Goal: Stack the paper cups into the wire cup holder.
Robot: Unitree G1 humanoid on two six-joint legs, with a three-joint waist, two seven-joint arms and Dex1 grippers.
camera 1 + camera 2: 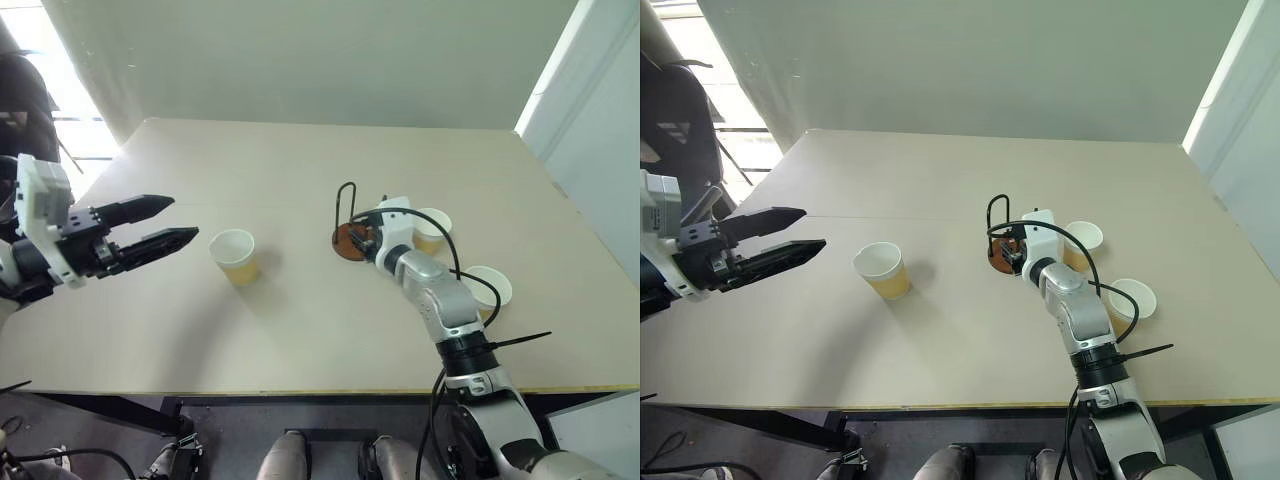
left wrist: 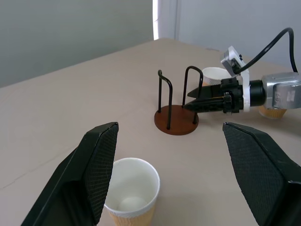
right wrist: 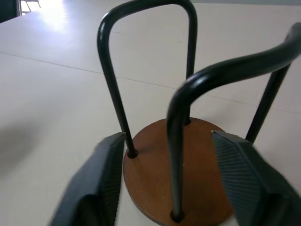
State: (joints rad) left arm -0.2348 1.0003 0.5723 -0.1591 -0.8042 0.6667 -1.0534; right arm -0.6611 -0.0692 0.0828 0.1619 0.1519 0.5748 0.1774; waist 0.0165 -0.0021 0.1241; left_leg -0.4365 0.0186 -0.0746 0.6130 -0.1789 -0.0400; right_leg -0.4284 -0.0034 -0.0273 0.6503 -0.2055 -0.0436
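Nothing stacked: three tan-yellow tapered paper cups [image 1: 235, 256] sitting on table, brown-disc wire cup holder [image 2: 177, 119] standing empty (right gripper [image 3: 169, 176] straddling a loop, fingers apart; left gripper [image 1: 178, 223] hovering wide apart).

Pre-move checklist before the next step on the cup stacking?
1. Wire cup holder upright and empty: ok.
2. Nearest paper cup upright on the table, ahead of the left hand: ok.
3. Left hand open, holding nothing: ok.
4. Right hand holding no cup: ok.
5. Right hand clear of the holder: not ok, its fingers straddle one wire loop.
6. Other two cups upright beside the right arm: ok.
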